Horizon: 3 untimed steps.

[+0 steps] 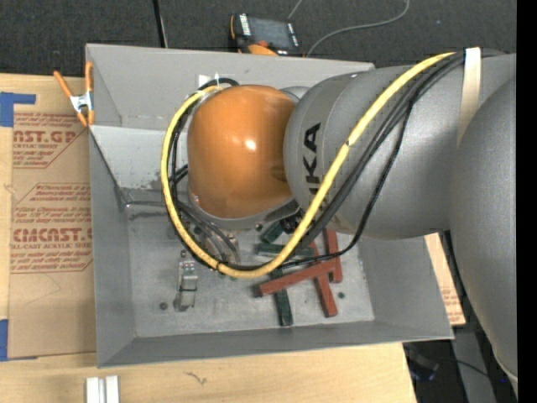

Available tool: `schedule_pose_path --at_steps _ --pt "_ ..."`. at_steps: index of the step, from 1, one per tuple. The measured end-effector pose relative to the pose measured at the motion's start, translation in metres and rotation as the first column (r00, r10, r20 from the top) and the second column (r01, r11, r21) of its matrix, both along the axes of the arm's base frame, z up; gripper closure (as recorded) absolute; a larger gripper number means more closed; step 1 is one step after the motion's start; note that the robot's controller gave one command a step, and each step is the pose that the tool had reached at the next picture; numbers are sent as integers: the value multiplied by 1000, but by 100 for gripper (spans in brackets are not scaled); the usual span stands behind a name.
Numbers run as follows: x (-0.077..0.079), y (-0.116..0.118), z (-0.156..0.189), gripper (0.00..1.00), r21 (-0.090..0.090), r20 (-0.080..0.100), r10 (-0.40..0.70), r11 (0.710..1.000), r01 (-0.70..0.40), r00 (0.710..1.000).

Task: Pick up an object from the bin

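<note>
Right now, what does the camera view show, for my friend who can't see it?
A big grey robot arm with a round orange cover reaches from the right into a grey metal bin. On the bin's floor lie crossed flat red-brown sticks and, further left, a small silvery metal piece.

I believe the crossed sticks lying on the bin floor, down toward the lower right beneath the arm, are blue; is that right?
Not quite: the crossed sticks are reddish-brown, not blue. The camera view shows them lying on the floor of the bin, toward the lower right beneath the arm, just as you say, below and right of the arm's orange cover.
</note>
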State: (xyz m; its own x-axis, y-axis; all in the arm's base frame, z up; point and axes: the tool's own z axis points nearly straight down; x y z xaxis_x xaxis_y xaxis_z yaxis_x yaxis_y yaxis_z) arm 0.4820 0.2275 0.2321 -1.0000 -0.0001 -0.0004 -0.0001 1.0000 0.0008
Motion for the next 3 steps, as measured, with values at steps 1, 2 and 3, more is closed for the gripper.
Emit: schedule_pose_path --at_steps 1,2,3 --pt "23 -30 -167 0 -3 -6 125 992 -125 992" --pt "43 -153 -101 0 -4 4 239 971 -239 971" --pt "28 -242 -152 0 -1 -2 312 950 -312 950"
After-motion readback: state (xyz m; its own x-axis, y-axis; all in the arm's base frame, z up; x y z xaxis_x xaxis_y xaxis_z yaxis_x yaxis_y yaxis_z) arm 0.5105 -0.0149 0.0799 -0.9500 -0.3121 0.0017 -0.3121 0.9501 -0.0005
